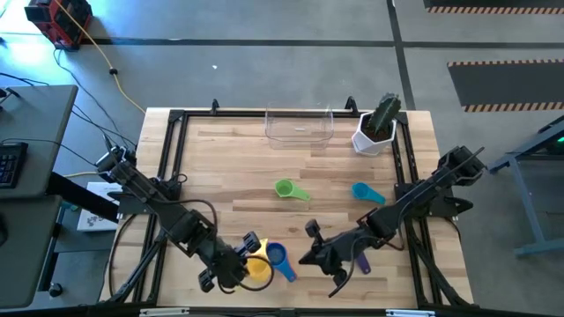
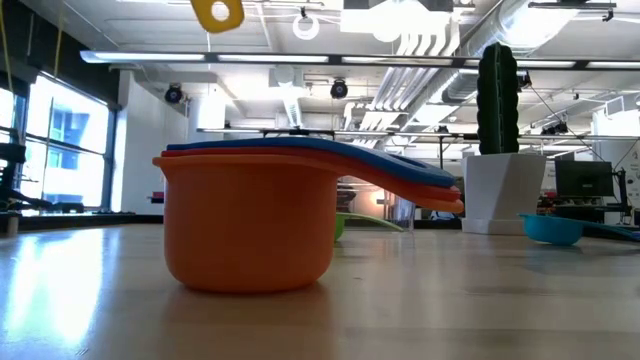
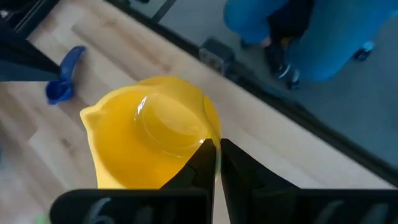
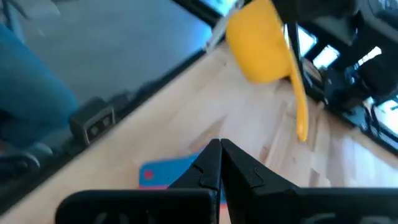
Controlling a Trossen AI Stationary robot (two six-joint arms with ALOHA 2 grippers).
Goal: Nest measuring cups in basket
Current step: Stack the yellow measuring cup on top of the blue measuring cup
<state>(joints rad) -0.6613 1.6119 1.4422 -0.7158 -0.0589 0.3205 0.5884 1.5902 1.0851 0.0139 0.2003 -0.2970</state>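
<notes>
From above, the bench (image 1: 282, 162) is pale wood planks inside a black metal frame. The clear plastic basket (image 1: 300, 128) sits at the far edge, beside a white pot with a green cactus (image 1: 379, 123). A green measuring cup (image 1: 291, 189) and a teal measuring cup (image 1: 366, 193) lie apart mid-bench. At the near edge the left gripper (image 1: 240, 264) pinches the yellow measuring cup (image 1: 258, 267), just beside a blue measuring cup (image 1: 279, 259). The right gripper (image 1: 310, 246) hovers nearby, fingers closed on nothing; a purple measuring cup (image 1: 362, 261) peeks out under its arm, mostly hidden.

At bench height, a glossy orange measuring cup (image 2: 248, 225) fills the middle, with red and blue rims and flat handles stacked in it; the inner cups' bodies are hidden. The yellow cup's handle loop shows at the top edge, cut off.

The left wrist view shows smooth yellow plastic, its rim clamped between nearly closed fingers (image 3: 202, 165).

The right wrist view shows closed dark fingers (image 4: 208, 165) over a blue handle, with the yellow cup raised beyond.
</notes>
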